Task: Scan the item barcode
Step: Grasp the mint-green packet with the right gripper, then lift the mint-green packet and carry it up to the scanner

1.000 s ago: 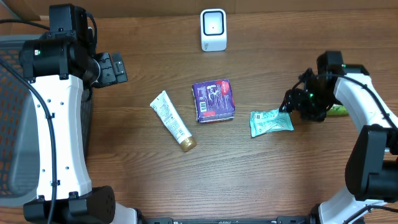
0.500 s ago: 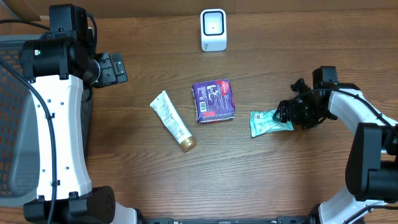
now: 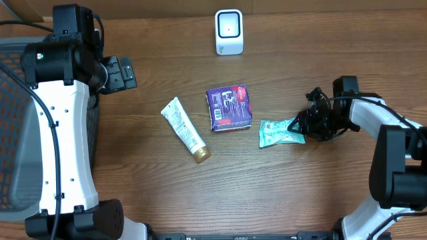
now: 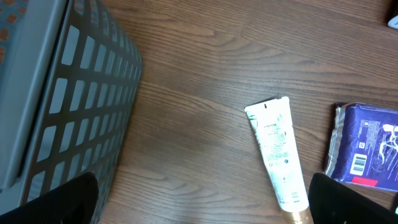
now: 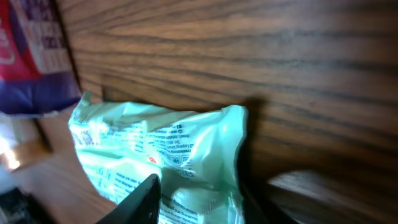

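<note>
The item, a crinkled mint-green packet, lies on the wooden table right of centre. In the right wrist view the green packet fills the lower left, with printed text facing up. My right gripper lies low at the packet's right end, and its two dark fingers press against either side of that end. The white barcode scanner stands at the back centre, its face turned up. My left gripper hangs wide open at the far left, with nothing between its fingers.
A purple pack lies mid-table, its barcode label showing. A white tube with a gold cap lies left of it. A grey mesh basket stands off the left edge. A green object is hidden under the right arm.
My right gripper slid left and down onto the green packet and narrowed its jaws on the packet's end. The packet shifted a little left. The left arm stayed still.
</note>
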You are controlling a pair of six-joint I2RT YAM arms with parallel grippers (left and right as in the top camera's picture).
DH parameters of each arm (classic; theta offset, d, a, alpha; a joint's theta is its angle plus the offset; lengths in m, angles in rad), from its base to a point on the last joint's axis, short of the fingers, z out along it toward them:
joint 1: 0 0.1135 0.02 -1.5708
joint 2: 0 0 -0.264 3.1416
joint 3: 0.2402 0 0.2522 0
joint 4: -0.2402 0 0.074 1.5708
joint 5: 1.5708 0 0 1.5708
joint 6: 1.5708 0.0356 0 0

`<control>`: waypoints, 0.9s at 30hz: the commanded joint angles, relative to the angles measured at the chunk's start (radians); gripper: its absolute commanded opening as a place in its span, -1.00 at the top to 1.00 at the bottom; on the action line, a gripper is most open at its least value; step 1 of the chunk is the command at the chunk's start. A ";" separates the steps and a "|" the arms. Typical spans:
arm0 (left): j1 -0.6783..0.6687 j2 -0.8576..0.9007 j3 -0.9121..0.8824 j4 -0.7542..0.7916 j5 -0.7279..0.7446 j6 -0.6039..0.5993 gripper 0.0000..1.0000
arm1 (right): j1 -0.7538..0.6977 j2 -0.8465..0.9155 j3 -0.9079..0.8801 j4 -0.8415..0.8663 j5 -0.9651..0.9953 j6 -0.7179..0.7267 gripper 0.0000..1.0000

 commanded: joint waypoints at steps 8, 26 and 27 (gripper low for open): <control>-0.002 0.000 -0.003 0.001 0.002 0.019 -0.99 | 0.000 0.052 -0.024 0.002 -0.100 0.044 0.93; -0.002 0.000 -0.003 0.001 0.002 0.019 -0.99 | -0.004 -0.137 0.422 -0.444 -0.319 -0.135 0.93; -0.002 0.000 -0.003 0.001 0.002 0.019 -0.99 | -0.004 -0.150 0.446 -0.449 -0.352 -0.158 0.93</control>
